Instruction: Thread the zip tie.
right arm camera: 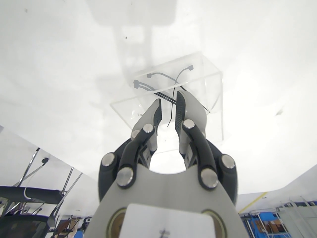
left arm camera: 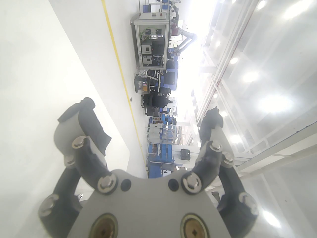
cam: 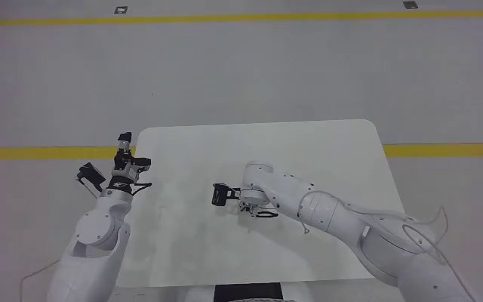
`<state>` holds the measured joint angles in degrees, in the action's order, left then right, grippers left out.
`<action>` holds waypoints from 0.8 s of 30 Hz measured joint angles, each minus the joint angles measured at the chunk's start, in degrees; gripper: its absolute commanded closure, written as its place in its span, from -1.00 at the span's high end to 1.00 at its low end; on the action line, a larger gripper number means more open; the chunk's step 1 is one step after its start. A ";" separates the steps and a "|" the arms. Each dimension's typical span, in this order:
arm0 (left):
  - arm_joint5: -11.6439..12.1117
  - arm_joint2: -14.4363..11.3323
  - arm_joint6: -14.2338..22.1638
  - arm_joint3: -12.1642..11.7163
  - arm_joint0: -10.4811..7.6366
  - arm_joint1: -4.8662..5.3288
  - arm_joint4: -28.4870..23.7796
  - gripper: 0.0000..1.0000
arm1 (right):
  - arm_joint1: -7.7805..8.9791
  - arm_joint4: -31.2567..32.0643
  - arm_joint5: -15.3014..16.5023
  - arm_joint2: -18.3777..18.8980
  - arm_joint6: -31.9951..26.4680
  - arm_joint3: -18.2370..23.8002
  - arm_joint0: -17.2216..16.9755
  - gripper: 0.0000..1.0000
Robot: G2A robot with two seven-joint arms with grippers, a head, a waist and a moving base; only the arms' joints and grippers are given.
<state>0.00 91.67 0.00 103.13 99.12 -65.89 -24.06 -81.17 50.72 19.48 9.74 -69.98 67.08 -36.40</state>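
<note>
Top view: white table (cam: 317,151), yellow-lined floor (cam: 226,68); left gripper (cam: 133,150), right gripper (cam: 219,195) released.

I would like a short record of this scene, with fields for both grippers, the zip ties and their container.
left gripper: open, empty, at the table's left edge
right gripper: open, at the clear box, one tie's thin end between its fingers
zip ties: several, black, crossed inside the box
clear box: stands on the white table

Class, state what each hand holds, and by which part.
Nothing is held. The left hand is open, empty; the open right hand straddles a zip tie, near its tail, unclamped.
</note>
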 measured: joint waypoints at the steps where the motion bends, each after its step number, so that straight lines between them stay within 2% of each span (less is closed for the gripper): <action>1: 0.00 0.00 0.00 0.00 0.00 0.00 0.00 1.00 | -0.06 0.07 0.00 0.00 0.08 -0.08 -0.01 -0.68; 14: 0.00 0.00 0.00 0.00 0.00 0.00 0.00 1.00 | -1.11 0.51 0.00 0.00 1.12 -2.29 -0.23 -0.74; 24: 0.00 0.00 0.00 0.00 0.00 0.00 0.00 1.00 | -2.10 0.59 0.00 0.00 0.49 -4.43 -0.02 -0.86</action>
<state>0.00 91.67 0.00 103.13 99.12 -65.89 -24.06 -83.27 51.31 19.48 9.74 -69.50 62.65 -36.42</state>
